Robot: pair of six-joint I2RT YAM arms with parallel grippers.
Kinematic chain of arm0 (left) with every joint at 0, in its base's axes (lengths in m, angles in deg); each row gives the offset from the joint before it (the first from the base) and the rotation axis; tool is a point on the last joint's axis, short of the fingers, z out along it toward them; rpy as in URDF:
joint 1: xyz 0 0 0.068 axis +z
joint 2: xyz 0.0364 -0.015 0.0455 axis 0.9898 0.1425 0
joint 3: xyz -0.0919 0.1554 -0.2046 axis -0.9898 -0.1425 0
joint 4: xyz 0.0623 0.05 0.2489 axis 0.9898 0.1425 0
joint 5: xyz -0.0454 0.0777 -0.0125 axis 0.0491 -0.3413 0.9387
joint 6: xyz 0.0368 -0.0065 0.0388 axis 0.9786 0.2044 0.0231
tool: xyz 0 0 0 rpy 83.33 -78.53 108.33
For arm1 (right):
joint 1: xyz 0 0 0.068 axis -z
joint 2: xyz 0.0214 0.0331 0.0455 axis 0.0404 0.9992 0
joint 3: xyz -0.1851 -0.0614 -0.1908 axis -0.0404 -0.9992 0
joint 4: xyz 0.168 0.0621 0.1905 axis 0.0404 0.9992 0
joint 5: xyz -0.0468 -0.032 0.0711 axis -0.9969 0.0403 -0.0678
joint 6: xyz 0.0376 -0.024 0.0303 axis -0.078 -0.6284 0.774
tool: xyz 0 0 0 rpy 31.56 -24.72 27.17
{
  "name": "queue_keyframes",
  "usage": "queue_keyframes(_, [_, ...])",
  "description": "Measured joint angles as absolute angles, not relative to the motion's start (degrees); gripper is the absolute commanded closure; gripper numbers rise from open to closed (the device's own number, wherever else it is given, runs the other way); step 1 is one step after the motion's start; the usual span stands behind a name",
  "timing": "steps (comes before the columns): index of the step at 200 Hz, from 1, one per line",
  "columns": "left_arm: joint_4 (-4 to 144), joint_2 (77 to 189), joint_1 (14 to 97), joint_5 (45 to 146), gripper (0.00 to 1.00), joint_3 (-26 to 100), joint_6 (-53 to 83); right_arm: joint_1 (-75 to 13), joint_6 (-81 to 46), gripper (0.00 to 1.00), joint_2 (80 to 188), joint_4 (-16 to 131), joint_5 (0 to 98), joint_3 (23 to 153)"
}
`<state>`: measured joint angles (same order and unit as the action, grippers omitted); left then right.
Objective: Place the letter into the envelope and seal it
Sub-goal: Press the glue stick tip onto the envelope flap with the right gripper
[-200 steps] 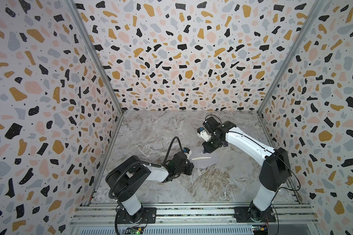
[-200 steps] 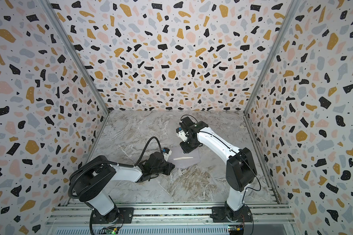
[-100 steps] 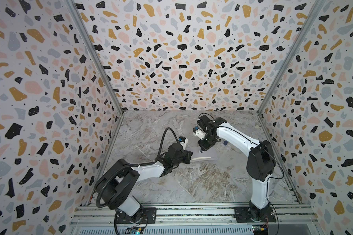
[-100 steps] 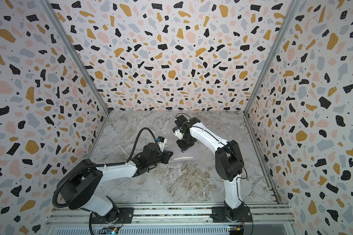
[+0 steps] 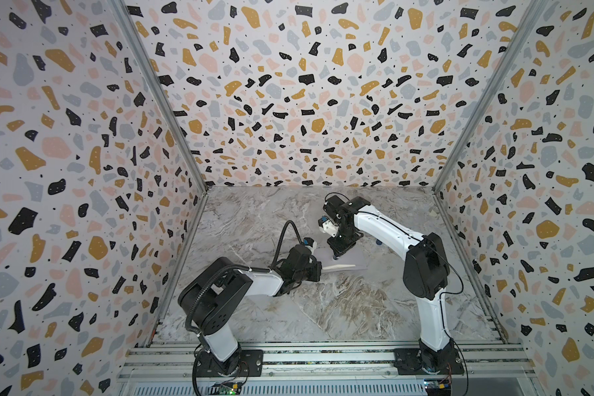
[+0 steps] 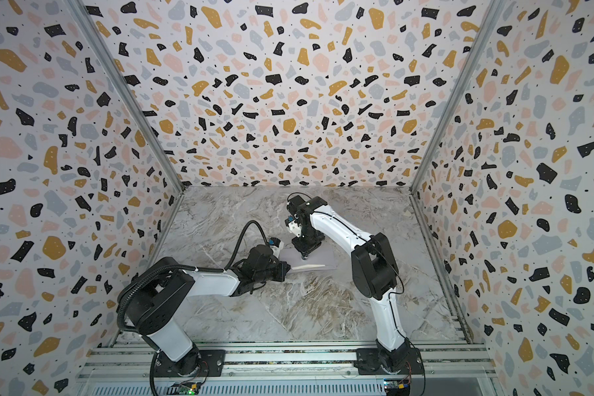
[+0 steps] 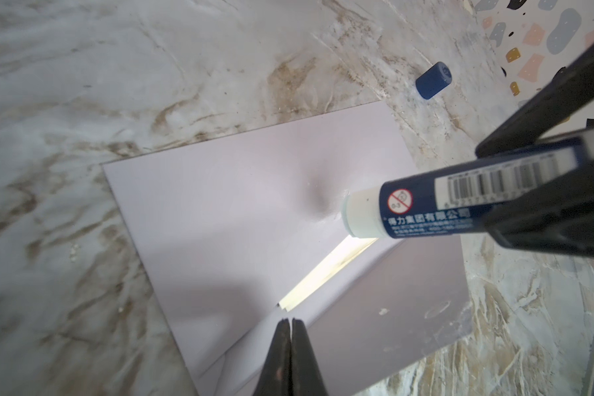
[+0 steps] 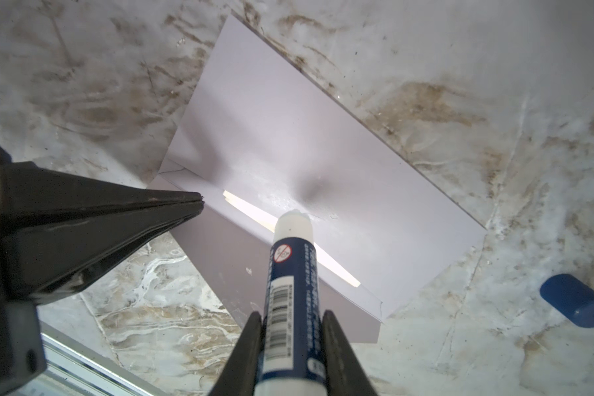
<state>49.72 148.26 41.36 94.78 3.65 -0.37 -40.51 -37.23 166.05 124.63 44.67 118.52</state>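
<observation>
The pale lavender envelope (image 5: 352,256) (image 6: 318,255) lies flat on the marble top, its flap (image 7: 374,308) (image 8: 220,260) folded open. Inside it is the letter (image 7: 326,274) (image 8: 251,212), showing only as a cream strip at the mouth. My right gripper (image 8: 292,315) (image 5: 338,248) is shut on a blue glue stick (image 8: 292,267) (image 7: 460,192). The stick's white tip hovers just above the envelope's body just beside the mouth. My left gripper (image 7: 290,320) (image 5: 318,269) is shut, its tips at one end of the flap's fold, with nothing visible between them.
A loose blue glue cap (image 7: 433,80) (image 8: 575,300) lies on the marble past the envelope's far end. Terrazzo-patterned walls close in three sides. The aluminium rail (image 5: 323,356) with both arm bases runs along the front.
The right gripper has moved a little leftward along the envelope with the glue stick. The left gripper has shifted a little but stayed at the envelope's left end.
</observation>
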Motion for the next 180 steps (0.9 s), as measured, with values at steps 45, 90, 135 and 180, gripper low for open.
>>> queue_keyframes(45, [48.2,148.3,41.2,94.5,0.95,0.8,-1.1,-40.7,-37.2,1.0,168.0,125.0,44.4,120.0])
queue_keyframes(90, [45.5,148.2,40.5,92.9,0.95,-1.5,-1.7,-40.9,-37.3,1.0,168.8,126.1,44.4,121.8])
queue_keyframes(135, [44.2,148.2,40.2,92.5,0.95,-2.1,-2.4,-41.2,-37.5,1.0,169.6,126.6,44.4,122.1])
queue_keyframes(180, [44.2,148.2,40.2,92.5,0.95,-2.1,-2.5,-41.6,-37.6,1.0,171.7,127.5,44.0,124.3])
